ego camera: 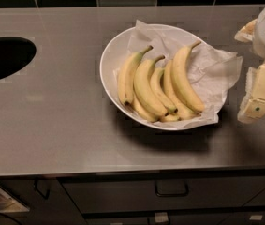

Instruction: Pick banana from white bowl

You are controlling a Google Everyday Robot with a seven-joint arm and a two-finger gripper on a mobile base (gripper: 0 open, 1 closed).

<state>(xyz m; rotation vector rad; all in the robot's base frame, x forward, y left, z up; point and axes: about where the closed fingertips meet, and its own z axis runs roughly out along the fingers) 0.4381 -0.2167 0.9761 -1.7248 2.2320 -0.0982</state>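
Observation:
A wide white bowl (106,62) lined with crumpled white paper stands on the grey counter, right of centre. Several yellow bananas lie side by side in it. The banana (185,78) is the thick, long one at the far right of the row, with a pale tan stem pointing up and right. Two bananas further left have darker stem tips, and a short slim one lies just right of them. My gripper (253,108) hangs at the right edge of the camera view, to the right of the bowl and apart from it, holding nothing that I can see.
A dark oval opening (2,57) is cut into the counter at the far left. A dark tiled wall runs along the back. Below the counter's front edge are drawers with a handle (171,191).

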